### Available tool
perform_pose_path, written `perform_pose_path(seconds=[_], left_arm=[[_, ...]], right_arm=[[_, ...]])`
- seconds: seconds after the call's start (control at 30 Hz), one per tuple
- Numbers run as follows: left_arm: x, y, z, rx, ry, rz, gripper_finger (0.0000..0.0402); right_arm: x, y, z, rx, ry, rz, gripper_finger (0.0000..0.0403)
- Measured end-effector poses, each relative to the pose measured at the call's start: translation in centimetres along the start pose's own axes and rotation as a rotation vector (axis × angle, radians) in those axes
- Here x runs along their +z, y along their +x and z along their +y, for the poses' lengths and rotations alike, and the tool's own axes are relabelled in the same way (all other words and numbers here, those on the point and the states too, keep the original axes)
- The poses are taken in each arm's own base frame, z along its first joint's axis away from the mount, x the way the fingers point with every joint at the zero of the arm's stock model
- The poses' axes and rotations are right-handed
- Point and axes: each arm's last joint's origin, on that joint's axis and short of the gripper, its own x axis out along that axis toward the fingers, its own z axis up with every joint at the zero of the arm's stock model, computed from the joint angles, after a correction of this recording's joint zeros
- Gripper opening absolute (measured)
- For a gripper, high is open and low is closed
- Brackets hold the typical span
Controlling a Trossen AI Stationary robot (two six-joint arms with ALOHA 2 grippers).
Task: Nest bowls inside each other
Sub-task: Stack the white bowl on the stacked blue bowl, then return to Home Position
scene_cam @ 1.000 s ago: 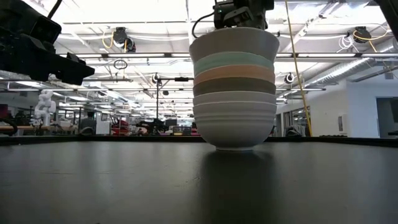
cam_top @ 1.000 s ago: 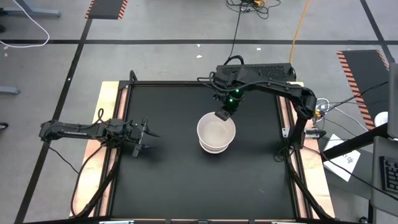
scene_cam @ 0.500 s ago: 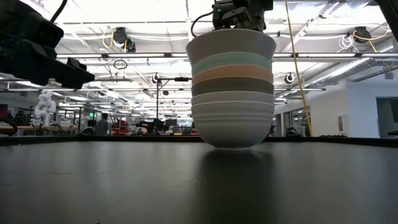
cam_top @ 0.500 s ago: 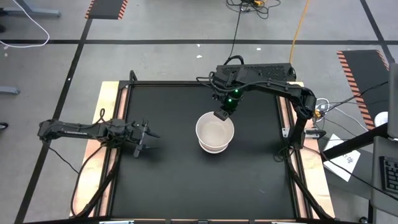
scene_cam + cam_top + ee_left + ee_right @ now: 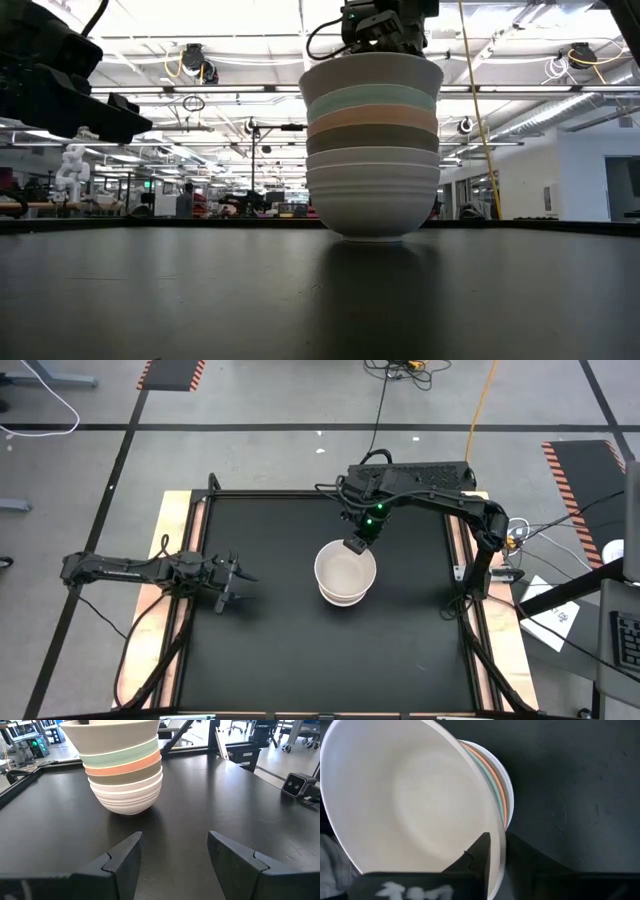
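High view: stack (image 5: 346, 574) mid-table (image 5: 280, 650); right gripper (image 5: 354, 546) at its far rim. Left gripper (image 5: 226, 583) waits well apart, fingers parted, empty.

Low view: you see six bowls nested — beige bowl (image 5: 372, 75) on top, mint (image 5: 372, 102), orange (image 5: 372, 121), grey-brown (image 5: 372, 139), two white (image 5: 372, 185) at the bottom. Nothing else inside.

Left wrist view: top bowl sits tilted.

Right wrist view: fingers straddle the beige rim, barely parted. Risk, as you lift away: a finger drags the rim and tips the stack.
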Motion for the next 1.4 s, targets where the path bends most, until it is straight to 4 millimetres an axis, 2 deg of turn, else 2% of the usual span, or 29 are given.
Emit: perform_pose_path(seconds=[0.33, 0.77, 1.13, 1.4], left_arm=[[0.0, 0.0, 0.0, 0.0, 0.0, -0.001, 0.0225], [0.0, 0.0, 0.0, 0.0, 0.001, -0.004, 0.0225], [0.2, 0.0, 0.0, 0.001, -0.001, -0.016, 0.0225], [0.3, 0.0, 0.0, 0.003, 0.008, -0.035, 0.0225]], right_arm=[[0.2, 0.0, 0.1, 0.005, -0.025, -0.016, 0.0073], [0.3, -0.4, 0.0, 0.014, -0.045, -0.058, 0.013], [-1.3, -3.8, -0.2, 0.026, -0.078, -0.16, 0.0141], [-4.4, -7.7, 1.4, 0.014, -0.312, -0.368, 0.0141]])
